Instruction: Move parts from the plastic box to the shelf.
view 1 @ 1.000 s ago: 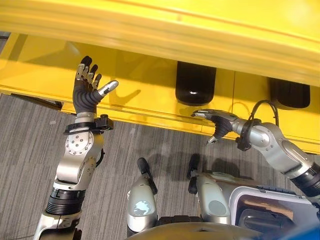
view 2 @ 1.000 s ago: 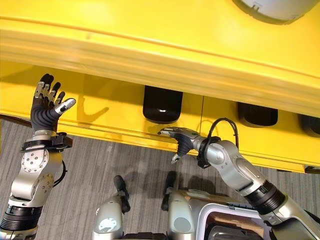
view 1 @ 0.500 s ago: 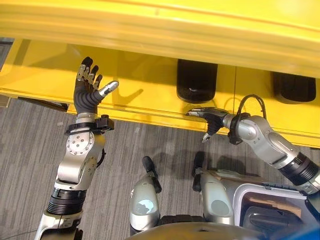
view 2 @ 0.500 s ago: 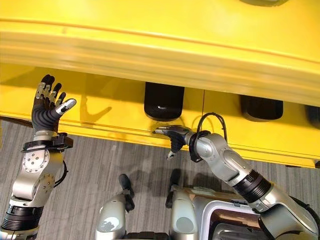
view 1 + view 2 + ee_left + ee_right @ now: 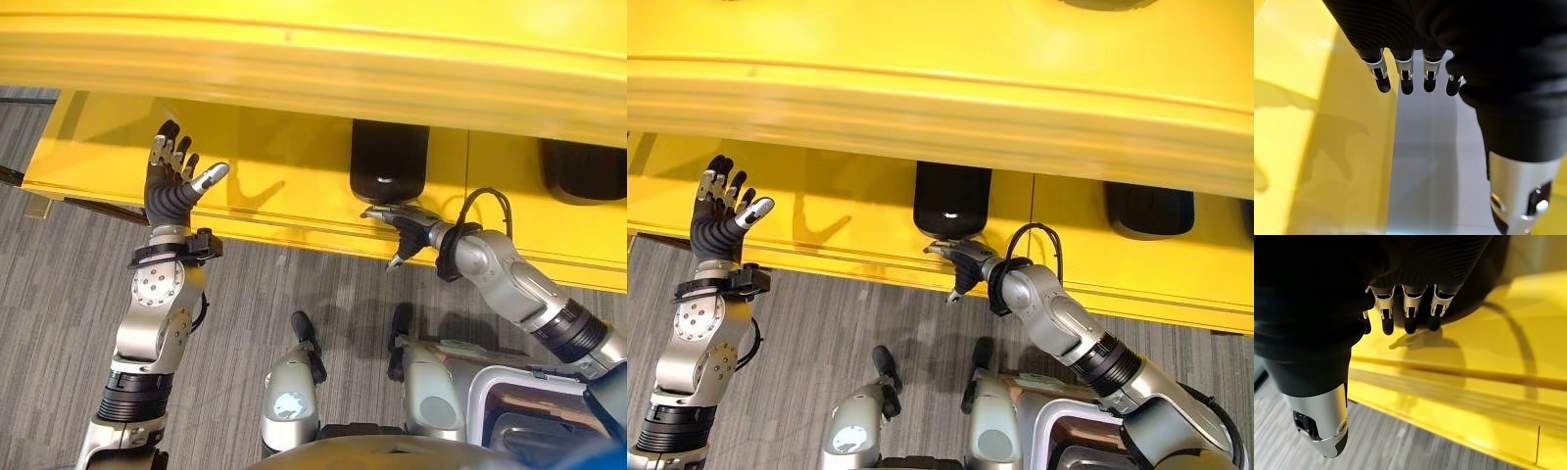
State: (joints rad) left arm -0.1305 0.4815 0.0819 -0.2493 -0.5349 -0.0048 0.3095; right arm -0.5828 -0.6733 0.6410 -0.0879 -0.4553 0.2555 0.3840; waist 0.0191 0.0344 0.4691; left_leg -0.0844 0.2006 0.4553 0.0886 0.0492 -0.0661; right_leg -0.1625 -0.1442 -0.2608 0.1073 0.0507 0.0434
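Grey carpet (image 5: 69,294) runs under a long yellow shelf (image 5: 274,186) that crosses your whole view.

Your left hand (image 5: 172,182) is raised in front of the shelf's lower level with its fingers (image 5: 1406,81) straight and spread, thumb out to the side, gripping nothing. From its wrist camera you see those fingers pointing along the yellow wall of the shelf, with a pale grey strip beside it.

Your right hand (image 5: 962,260) reaches out to the front lip of the shelf, just below a black part (image 5: 951,207) that already stands on the lower level. The fingers (image 5: 1409,316) are stretched forward and relaxed, the thumb hangs down apart from them, and the hand carries nothing. You cannot tell whether the fingertips touch the part or only hover just beside its near edge; in the wrist camera they sit right at its dark rounded base, above the ridged yellow lip.

A second black part (image 5: 1148,208) stands further along the same level on your right, well apart from the first.

The plastic box (image 5: 534,411) shows at the lower right corner, pale grey-rimmed, near your right arm; what lies inside it is too cut off to make out.
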